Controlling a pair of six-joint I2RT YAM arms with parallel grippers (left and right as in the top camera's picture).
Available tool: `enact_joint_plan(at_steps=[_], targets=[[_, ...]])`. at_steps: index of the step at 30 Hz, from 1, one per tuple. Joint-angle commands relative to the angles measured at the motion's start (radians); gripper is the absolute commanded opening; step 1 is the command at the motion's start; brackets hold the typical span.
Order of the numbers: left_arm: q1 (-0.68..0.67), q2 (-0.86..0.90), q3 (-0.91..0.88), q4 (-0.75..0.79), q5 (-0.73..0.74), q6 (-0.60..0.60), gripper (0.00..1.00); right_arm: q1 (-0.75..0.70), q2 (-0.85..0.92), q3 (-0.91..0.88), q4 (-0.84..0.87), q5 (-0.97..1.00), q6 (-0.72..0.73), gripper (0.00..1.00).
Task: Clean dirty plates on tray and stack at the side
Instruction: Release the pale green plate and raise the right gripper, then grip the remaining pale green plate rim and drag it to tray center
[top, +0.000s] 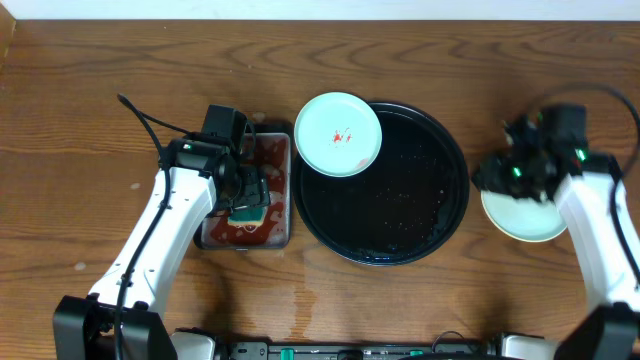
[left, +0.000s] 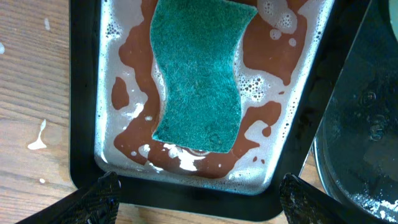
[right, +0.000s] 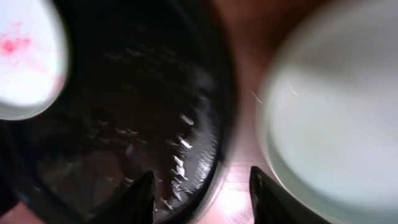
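The smeared plate (top: 338, 134) lies on the tray's (top: 400, 200) upper-left rim, well apart from both arms. The right fingers (right: 140, 199) are spread and empty, beside a clean plate (top: 525, 225) on the bench (top: 100, 100). The left fingers (left: 99, 199) are spread and empty above a sponge (left: 199, 74).

I work at a robot test bench: wooden worktop (top: 70, 120), soapy wash tray (left: 84, 93) just ahead of my left fingers (left: 99, 198).

Brown wood-grain table (top: 70, 110), evenly lit
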Motion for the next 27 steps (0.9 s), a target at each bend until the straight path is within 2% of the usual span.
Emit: enact_joint_plan(at_steps=[1,3,5,7,12,18,24,27], targets=[[0.003,-0.008,0.009,-0.003,-0.001,-0.002,0.83,0.087,0.094,0.143,-0.004,-0.031,-0.079,0.47],[0.003,-0.008,0.009,-0.003,-0.001,-0.002,0.83,0.131,0.142,0.188,0.048,-0.030,-0.079,0.47],[0.003,-0.008,0.009,-0.002,-0.001,-0.002,0.83,0.175,0.178,0.195,0.158,-0.030,-0.079,0.56],[0.003,-0.008,0.009,-0.002,-0.001,-0.002,0.83,0.212,0.214,0.195,0.256,-0.031,-0.079,0.58],[0.003,-0.008,0.009,-0.003,-0.001,-0.002,0.83,0.287,0.321,0.195,0.440,-0.030,-0.060,0.58],[0.003,-0.008,0.009,-0.002,-0.001,-0.002,0.83,0.339,0.462,0.195,0.579,-0.030,-0.060,0.58],[0.003,-0.008,0.009,-0.003,-0.001,-0.002,0.83,0.365,0.562,0.195,0.652,-0.011,-0.036,0.52],[0.003,-0.008,0.009,-0.002,-0.001,-0.002,0.83,0.366,0.588,0.195,0.674,-0.012,-0.008,0.39]])
